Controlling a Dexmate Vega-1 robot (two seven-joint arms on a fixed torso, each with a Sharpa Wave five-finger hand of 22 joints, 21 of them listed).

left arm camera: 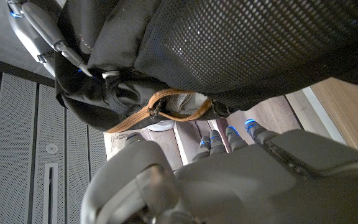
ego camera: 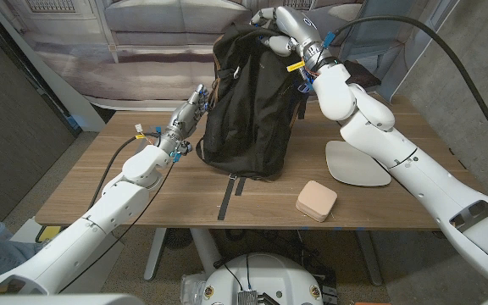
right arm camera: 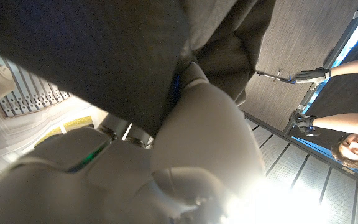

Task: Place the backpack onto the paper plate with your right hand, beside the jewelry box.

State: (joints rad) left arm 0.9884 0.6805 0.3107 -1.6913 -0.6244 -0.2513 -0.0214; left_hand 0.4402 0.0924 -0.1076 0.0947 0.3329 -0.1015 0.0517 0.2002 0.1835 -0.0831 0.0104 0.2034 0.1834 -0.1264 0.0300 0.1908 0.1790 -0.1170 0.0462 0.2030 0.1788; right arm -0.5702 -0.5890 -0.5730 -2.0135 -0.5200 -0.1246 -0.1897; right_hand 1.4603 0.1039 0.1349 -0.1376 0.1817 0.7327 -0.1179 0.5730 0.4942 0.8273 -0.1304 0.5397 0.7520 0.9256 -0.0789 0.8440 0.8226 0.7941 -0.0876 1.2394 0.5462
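Nearest, a pink jewelry box [ego camera: 316, 201] sits on the worktop [ego camera: 176, 199] beside a paper plate [ego camera: 356, 163]. Farther left, the right hand [ego camera: 276, 23] grips the upright black backpack [ego camera: 248, 102] by its top. Lifting it rightward onto the plate looks next. Left hand [ego camera: 191, 108] spread beside the bag.

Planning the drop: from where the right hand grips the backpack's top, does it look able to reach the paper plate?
Probably yes. The right hand grips the backpack at its top, and the paper plate lies bare under that arm, with the jewelry box apart from it, nearer the table's front edge.
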